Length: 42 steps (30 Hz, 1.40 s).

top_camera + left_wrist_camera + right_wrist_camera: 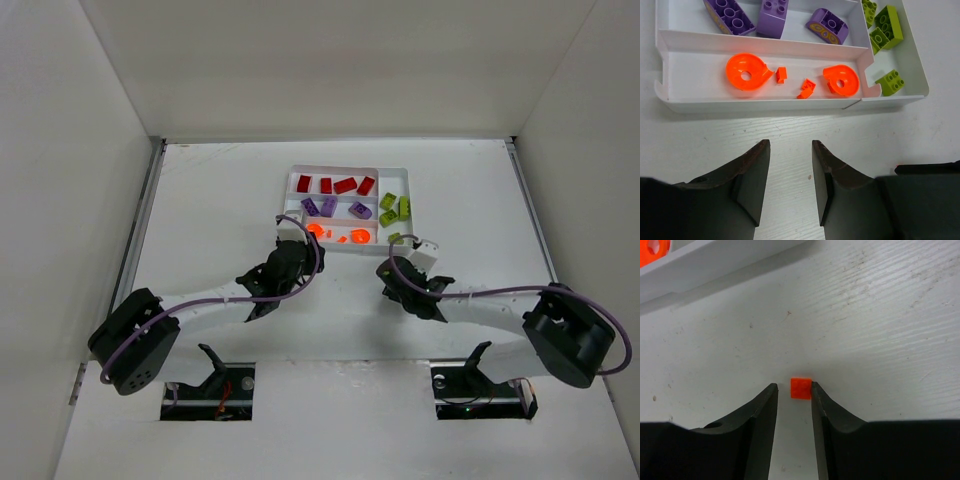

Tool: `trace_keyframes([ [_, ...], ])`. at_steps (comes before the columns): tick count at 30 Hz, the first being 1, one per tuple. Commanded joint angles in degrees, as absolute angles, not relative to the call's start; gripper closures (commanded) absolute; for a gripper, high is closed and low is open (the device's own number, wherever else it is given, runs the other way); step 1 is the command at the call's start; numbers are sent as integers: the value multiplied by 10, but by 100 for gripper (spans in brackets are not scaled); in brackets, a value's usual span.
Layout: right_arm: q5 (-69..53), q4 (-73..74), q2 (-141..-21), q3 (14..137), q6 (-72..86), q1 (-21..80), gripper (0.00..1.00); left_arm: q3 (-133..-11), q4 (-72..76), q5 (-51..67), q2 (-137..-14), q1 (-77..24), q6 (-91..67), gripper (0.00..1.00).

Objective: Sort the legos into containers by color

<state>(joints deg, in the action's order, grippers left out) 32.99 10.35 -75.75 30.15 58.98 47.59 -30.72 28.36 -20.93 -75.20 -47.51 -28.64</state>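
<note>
Left gripper (790, 145): jaws part open, nothing between them, over table (700, 135) just short of tray (760, 105); we see orange pieces (745, 71) in near slot, purple bricks (772, 17) in next, green bricks (885, 30) in crosswise slot; right gripper (794, 386): jaws narrowly apart, clamping nothing; small orange brick (801, 388) on table outside tray, touching one fingertip (816, 390).
</note>
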Motion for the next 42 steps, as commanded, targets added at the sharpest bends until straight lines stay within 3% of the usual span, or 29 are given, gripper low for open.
trace_keyframes([
  [1, 358, 133, -784, 338, 601, 494, 64, -300, 313, -206, -737, -474, -292, 64],
  [9, 399, 201, -848, 391, 605, 536, 61, -297, 309, -203, -729, -471, -294, 64],
  [14, 429, 252, -899, 431, 623, 554, 68, -294, 309, -203, -722, -467, -294, 64],
  [19, 449, 275, -923, 448, 647, 561, 68, -293, 310, -203, -719, -467, -295, 64],
  [26, 455, 259, -924, 439, 654, 568, 82, -292, 309, -203, -715, -466, -295, 64],
  [33, 479, 254, -851, 428, 650, 586, 84, -284, 312, -203, -697, -461, -298, 64],
  [38, 472, 201, -805, 443, 593, 588, 83, -265, 314, -208, -668, -435, -313, 64],
  [42, 436, 57, -809, 461, 506, 572, 83, -238, 314, -215, -648, -385, -357, 60],
])
